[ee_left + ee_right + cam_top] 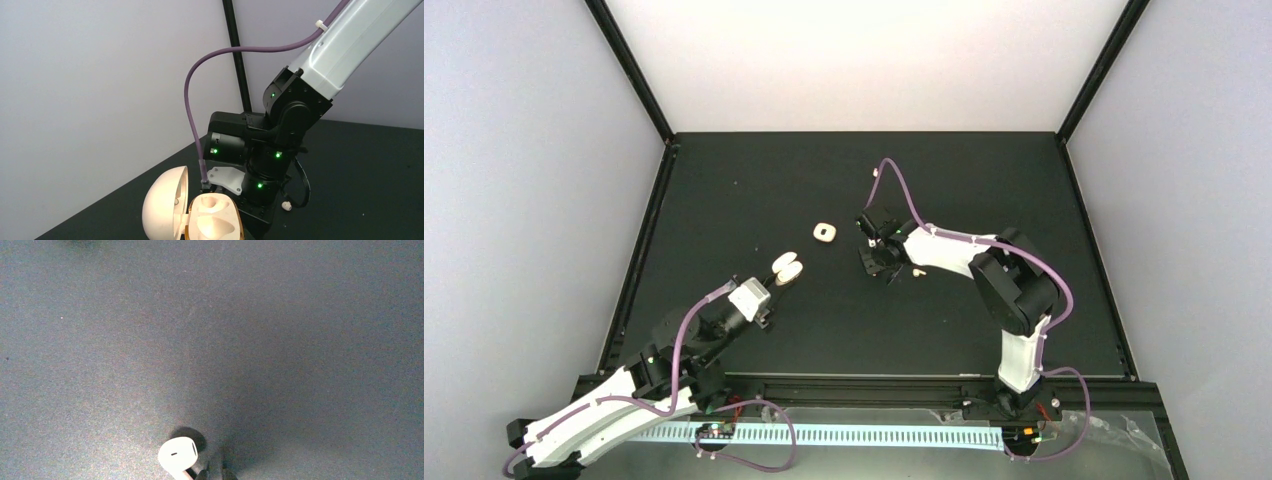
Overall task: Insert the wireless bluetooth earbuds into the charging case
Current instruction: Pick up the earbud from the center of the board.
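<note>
My left gripper (776,280) is shut on an open cream charging case (787,267) and holds it above the table. In the left wrist view its lid (162,209) stands open to the left and the two sockets in its base (216,220) look empty. My right gripper (879,262) points down, low over the table. In the right wrist view its fingertips (206,473) are together at the bottom edge, with a white earbud (178,453) beside them, its stem running down to them, its shadow offset on the mat. Another earbud (917,271) lies right of that gripper, and shows in the left wrist view (286,205).
A second small cream case (825,233) lies on the black mat between the two grippers, further back. The black frame rails (639,250) run along the table's sides.
</note>
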Controlling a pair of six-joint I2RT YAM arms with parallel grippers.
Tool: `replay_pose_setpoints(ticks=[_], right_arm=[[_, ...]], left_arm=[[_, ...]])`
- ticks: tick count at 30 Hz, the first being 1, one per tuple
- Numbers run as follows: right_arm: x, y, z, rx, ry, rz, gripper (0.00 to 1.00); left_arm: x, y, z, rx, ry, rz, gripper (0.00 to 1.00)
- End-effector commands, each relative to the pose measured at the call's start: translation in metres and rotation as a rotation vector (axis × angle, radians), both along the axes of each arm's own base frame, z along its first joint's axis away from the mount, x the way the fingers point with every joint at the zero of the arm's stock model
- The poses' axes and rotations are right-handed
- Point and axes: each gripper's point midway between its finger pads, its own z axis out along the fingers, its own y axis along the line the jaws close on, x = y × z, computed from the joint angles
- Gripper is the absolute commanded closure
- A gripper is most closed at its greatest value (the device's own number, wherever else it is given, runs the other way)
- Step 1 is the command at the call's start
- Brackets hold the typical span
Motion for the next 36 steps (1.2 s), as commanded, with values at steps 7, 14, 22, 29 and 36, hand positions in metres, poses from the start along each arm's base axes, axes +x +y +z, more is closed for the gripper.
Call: replay_pose_setpoints(ticks=[7, 14, 22, 29, 36], right_arm=[[-0.025, 0.006, -0.004, 0.018, 0.073, 0.056, 0.93], [-0.025, 0.004, 0.009, 0.015, 0.065, 0.058, 0.93], [-0.005, -0.008, 0.077, 0.039, -0.131, -0.008, 0.9], [-0.001, 0.005, 0.107, 0.094, -0.134, 0.007, 0.42], [0.015, 0.01, 0.093, 0.062, -0.111, -0.107, 0.44]], left_arm=[[-0.007, 0.006, 0.024, -0.052, -0.029, -0.018, 0.98], [-0.009, 0.007, 0.026, -0.059, -0.033, -0.022, 0.98], [-0.01, 0.009, 0.027, -0.065, -0.039, -0.019, 0.98], [-0.01, 0.01, 0.029, -0.07, -0.044, -0.02, 0.98], [-0.011, 0.01, 0.031, -0.076, -0.046, -0.024, 0.98]])
